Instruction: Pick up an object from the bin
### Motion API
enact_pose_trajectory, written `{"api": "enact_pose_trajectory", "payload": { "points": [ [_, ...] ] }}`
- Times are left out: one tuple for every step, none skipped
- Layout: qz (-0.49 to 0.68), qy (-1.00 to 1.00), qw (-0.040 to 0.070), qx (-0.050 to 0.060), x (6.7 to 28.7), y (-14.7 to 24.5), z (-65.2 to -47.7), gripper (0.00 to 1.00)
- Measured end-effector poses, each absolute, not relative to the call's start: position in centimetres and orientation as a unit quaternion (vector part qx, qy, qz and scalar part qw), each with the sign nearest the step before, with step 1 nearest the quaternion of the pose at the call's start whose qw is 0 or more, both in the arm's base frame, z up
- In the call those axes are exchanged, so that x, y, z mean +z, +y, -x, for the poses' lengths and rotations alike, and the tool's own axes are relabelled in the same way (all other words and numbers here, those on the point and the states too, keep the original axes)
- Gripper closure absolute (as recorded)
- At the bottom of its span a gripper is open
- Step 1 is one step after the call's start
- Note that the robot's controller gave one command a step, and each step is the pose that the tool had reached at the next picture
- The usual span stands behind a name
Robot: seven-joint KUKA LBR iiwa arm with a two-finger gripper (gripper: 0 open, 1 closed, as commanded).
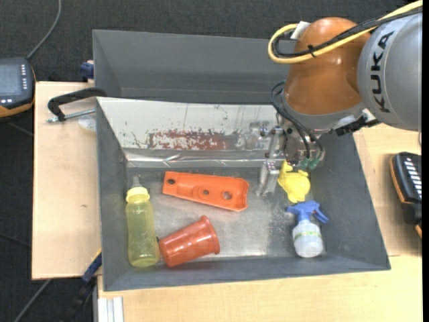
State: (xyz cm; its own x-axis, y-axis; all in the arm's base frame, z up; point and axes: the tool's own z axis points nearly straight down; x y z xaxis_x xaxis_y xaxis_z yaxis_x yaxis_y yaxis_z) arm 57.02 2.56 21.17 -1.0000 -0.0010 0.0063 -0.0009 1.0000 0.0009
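My pincer low at right back of bin, just beside yellow lumpy toy. Opening, hold: cannot tell. Step, I judge: approach. Next: centre on toy, clamp, lift clear of spray bottle.

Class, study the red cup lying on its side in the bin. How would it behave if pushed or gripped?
The red cup lies on its side, so a push would probably roll it in a curve, since it tapers. It looks like thin plastic: likely light, and may flex when squeezed.
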Motion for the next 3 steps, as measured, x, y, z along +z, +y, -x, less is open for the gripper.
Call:
{"api": "enact_pose_trajectory", "payload": {
  "points": [
    [0.0, -1.0, -0.001, -0.001, 21.7, 2.6, -57.2, 0.0],
    [0.027, -1.0, -0.001, -0.001, 14.2, 6.2, -57.6, 0.0],
    [0.027, -1.0, -0.001, -0.001, 12.9, 7.6, -57.5, 0.0]
  ]
}}
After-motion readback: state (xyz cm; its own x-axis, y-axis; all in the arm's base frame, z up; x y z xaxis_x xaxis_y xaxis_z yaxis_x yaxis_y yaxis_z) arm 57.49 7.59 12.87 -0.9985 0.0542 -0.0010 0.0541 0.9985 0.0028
